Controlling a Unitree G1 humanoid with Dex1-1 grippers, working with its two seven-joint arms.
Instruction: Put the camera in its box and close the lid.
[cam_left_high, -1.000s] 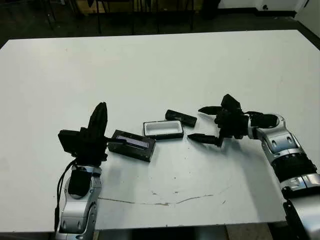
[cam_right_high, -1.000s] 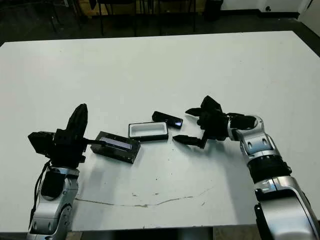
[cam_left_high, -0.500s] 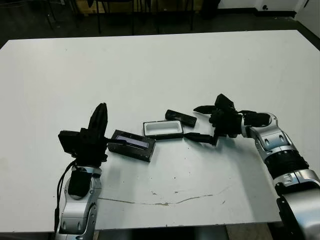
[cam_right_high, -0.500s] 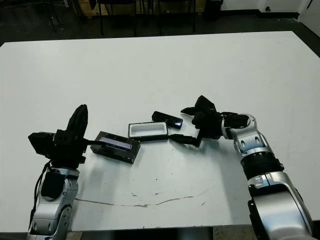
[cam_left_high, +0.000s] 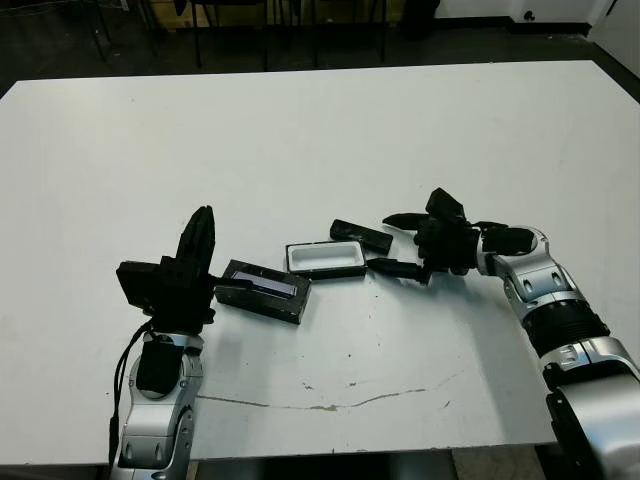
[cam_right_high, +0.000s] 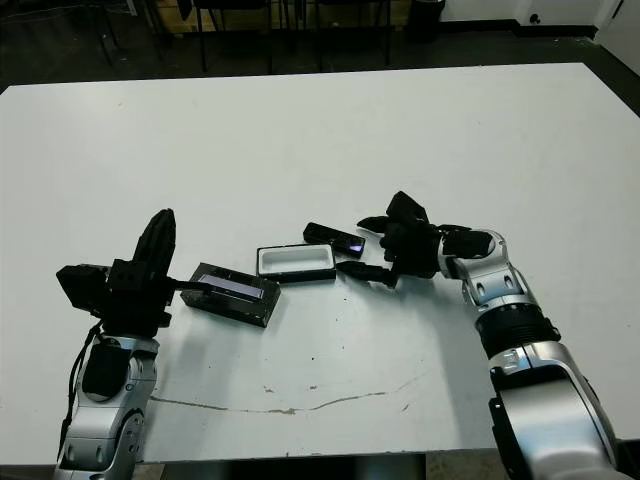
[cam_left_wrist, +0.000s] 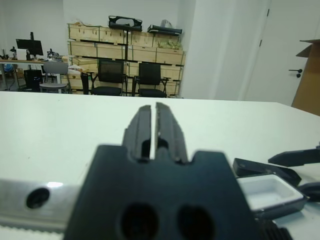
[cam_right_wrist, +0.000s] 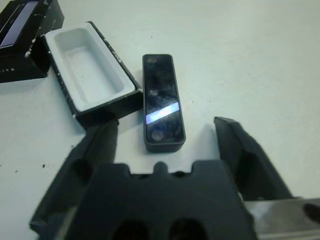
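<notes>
The right gripper (cam_left_high: 393, 243) has its two black fingers spread wide, holding nothing. One fingertip lies close to the right end of the box (cam_left_high: 326, 259), low by the table; the other reaches past the right end of the camera (cam_left_high: 362, 236). In the right wrist view the camera (cam_right_wrist: 161, 102) lies flat between the two fingers, its glossy face up, untouched. The right forearm stretches in from the right of the box, low over the white table (cam_left_high: 320, 140), wrist bent toward the box.

The camera sits just behind the box's right half, beside it and outside it. The box is open, its white lining bare. The lid (cam_left_high: 264, 290) lies just left of the box, strip upward.

Left of the lid, the left gripper (cam_left_high: 199, 240) stands with fingers pressed together, pointing up and away, empty, its forearm rising upright from the table's near edge.
</notes>
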